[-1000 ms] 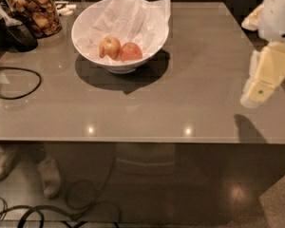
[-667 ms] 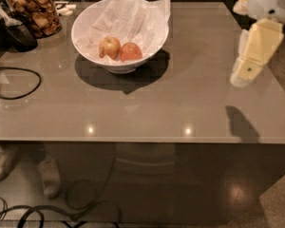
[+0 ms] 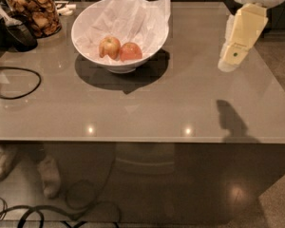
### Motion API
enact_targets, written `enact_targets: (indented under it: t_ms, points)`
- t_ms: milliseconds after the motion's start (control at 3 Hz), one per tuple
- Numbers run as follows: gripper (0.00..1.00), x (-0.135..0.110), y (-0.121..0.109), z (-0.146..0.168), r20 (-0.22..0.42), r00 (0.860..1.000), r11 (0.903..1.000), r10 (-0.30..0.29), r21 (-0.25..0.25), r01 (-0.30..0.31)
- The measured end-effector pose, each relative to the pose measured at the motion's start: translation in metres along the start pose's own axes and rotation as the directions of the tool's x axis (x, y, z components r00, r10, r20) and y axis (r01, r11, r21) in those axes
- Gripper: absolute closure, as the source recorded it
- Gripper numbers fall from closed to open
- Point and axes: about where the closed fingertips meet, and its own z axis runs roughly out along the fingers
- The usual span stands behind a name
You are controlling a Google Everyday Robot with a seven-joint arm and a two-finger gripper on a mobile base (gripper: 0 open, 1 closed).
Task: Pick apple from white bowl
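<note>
No text is readable, not even on the gripper (image 3: 226,66) at right.

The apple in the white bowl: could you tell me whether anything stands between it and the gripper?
Only the white bowl's right rim and paper lining. The gripper hangs over the table's right side; the paler apple sits beyond the apple, to its left.

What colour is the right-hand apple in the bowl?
Reddish-orange small round apple, camera view; cream gripper hovers at right.

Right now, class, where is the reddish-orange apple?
In the camera view, the apple lies inside the white bowl, upper centre, right of the yellow apple beside it; the gripper hangs above the table at right.
</note>
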Motion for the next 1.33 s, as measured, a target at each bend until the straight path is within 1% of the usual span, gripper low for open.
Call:
enact_targets:
  t_ms: [333,667,1000,1333]
  points:
    - [0.00,-0.014,-0.016,0.007,0.044,0.999,0.9999,0.008,0.008,-0.008]
    - [0.00,-0.028,-0.048,0.019,0.049,0.999,1.0000,0.003,0.009,-0.003]
    - [0.00,-0.060,-0.082,0.028,0.072,0.996,0.9984,-0.055,0.011,0.055]
    - [0.00,-0.071,-0.096,0.019,0.106,0.993,0.9968,-0.058,0.061,0.051]
